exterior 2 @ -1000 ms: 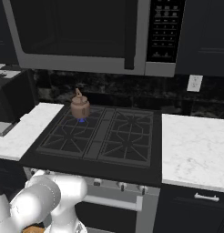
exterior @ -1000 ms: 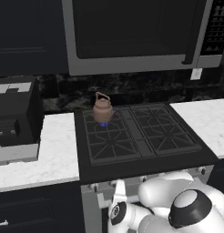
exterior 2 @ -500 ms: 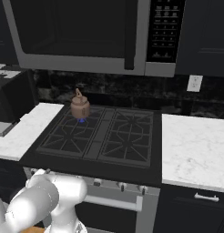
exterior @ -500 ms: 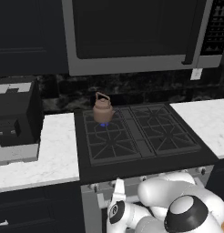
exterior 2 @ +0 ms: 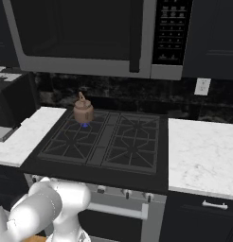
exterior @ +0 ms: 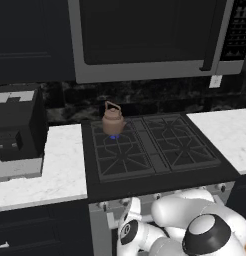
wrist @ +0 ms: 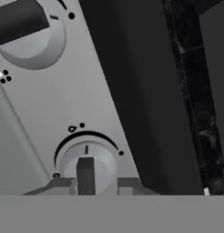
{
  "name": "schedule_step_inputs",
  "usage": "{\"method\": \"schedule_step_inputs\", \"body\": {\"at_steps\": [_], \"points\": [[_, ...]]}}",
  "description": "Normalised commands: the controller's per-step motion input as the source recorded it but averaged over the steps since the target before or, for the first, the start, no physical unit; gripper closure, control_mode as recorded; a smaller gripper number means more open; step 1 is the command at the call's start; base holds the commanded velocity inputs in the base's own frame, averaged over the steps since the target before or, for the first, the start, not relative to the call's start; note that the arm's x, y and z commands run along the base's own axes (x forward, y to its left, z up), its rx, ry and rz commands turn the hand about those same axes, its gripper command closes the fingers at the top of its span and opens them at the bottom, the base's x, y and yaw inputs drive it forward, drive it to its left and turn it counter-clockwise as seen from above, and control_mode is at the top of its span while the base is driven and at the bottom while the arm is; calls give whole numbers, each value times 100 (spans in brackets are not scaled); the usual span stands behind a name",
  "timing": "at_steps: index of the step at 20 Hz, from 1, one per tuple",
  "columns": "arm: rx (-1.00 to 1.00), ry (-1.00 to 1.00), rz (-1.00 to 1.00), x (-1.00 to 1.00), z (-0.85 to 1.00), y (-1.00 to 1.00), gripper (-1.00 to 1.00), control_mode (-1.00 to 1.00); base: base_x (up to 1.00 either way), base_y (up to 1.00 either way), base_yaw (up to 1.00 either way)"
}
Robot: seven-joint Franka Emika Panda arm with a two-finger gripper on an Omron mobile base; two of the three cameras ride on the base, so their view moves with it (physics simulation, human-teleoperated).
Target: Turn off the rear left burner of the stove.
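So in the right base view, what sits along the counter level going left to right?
Black appliance → white counter → brown kettle over the lit rear left burner → the stove → right white counter.

Both base views look forward and down from behind the arm, left and right, sharing the stove (exterior: 150,150) (exterior 2: 104,142) and microwave (exterior: 145,40) (exterior 2: 90,35). The hand view sits very near a control knob (wrist: 86,166) on the silver front panel (wrist: 59,104).
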Motion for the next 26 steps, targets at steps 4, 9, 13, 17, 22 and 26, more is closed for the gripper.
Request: {"method": "schedule_step_inputs", "body": {"at_steps": [4, 9, 13, 17, 22, 26], "points": [[37, -1, -7, 1, 14, -3, 100, -100, 0, 0, 0], [52, -2, -11, 4, 16, -16, 100, -100, 0, 0, 0], [58, -6, -15, 0, 15, -19, 100, -100, 0, 0, 0], [53, -6, -15, 12, 21, -21, 100, -100, 0, 0, 0], [44, -7, -15, 15, 36, -28, 100, -100, 0, 0, 0], [45, -8, -15, 18, 49, -34, 100, -100, 0, 0, 0]]}}
